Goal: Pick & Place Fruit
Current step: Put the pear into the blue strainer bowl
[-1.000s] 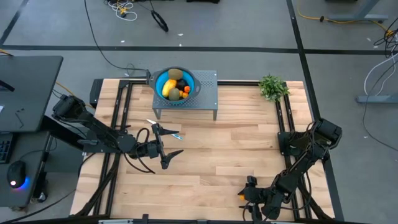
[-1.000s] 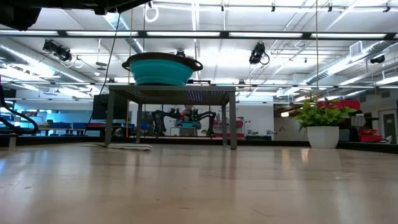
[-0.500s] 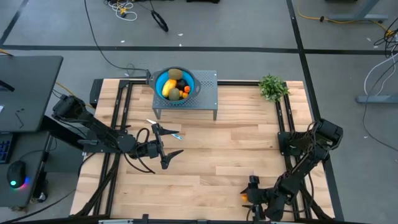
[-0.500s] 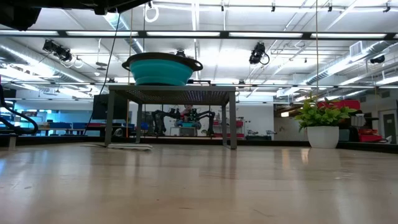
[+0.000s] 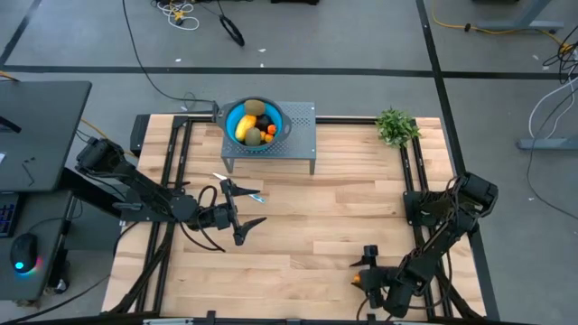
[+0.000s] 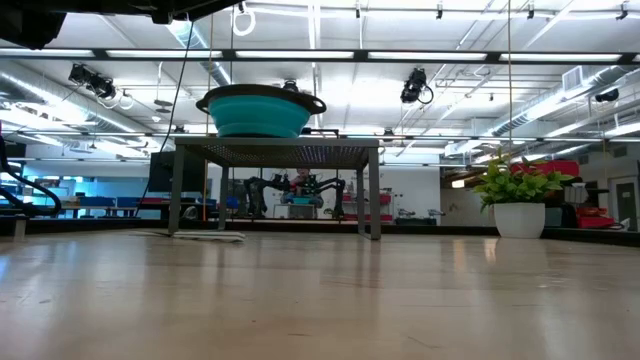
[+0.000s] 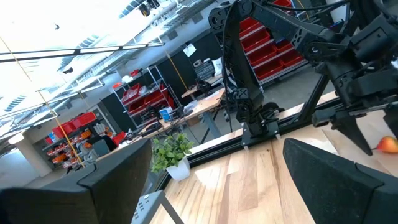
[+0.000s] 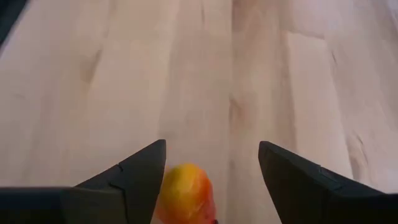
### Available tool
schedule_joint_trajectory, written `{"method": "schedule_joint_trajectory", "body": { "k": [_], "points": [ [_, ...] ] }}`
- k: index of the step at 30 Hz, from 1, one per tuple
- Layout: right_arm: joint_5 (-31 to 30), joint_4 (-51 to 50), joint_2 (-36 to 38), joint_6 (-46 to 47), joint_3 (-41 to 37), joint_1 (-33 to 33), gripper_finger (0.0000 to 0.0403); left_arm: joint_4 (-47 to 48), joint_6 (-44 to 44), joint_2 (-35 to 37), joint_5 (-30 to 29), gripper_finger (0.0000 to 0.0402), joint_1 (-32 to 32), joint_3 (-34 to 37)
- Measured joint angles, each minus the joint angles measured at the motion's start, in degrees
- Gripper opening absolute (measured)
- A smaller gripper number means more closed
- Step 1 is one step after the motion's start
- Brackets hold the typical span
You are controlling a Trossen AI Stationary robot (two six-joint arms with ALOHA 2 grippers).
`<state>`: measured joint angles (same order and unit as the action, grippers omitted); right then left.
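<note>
A blue bowl (image 5: 253, 122) stands on a grey stand (image 5: 298, 135) at the table's far side. It holds a yellow fruit (image 5: 246, 127), olive-brown ones, a dark ball and orange pieces. A small orange-yellow fruit (image 8: 184, 193) lies on the table near the front edge. My right gripper (image 5: 365, 268) stands open over it, slanting down, one finger on each side. My left gripper (image 5: 239, 214) hangs open above the table's left middle, holding nothing. My right gripper has the orange-yellow fruit between its open fingers, close beside one finger (image 8: 146, 174). I cannot tell whether that finger touches the fruit. The fruit rests on the table.
A blue-handled knife (image 5: 246, 193) lies on the table under my left gripper. A potted green plant (image 5: 396, 126) stands at the far right corner. Bare wood stretches across the table's middle between the arms.
My right gripper has rolled at the wrist and tipped over the orange-yellow fruit, staying near the front edge with its fingers open.
</note>
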<state>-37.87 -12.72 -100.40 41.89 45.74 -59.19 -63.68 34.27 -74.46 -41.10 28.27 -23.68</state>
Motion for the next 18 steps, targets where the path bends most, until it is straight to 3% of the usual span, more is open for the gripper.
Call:
{"method": "schedule_joint_trajectory", "body": {
  "k": [7,12,18],
  "points": [
    [0.4,-2.2,0.0,1.4,-0.1,-0.2,0.0267,0.0,0.0,0.0,0.0,0.0373,0.0,0.0],
    [0.3,1.4,0.0,5.7,-3.0,-1.4,0.0267,0.0,0.0,0.0,0.0,0.0373,0.0,0.0],
    [-8.1,9.3,0.0,12.2,-9.1,-6.3,0.0267,0.0,0.0,0.0,0.0,0.0373,0.0,0.0]
  ]
}}
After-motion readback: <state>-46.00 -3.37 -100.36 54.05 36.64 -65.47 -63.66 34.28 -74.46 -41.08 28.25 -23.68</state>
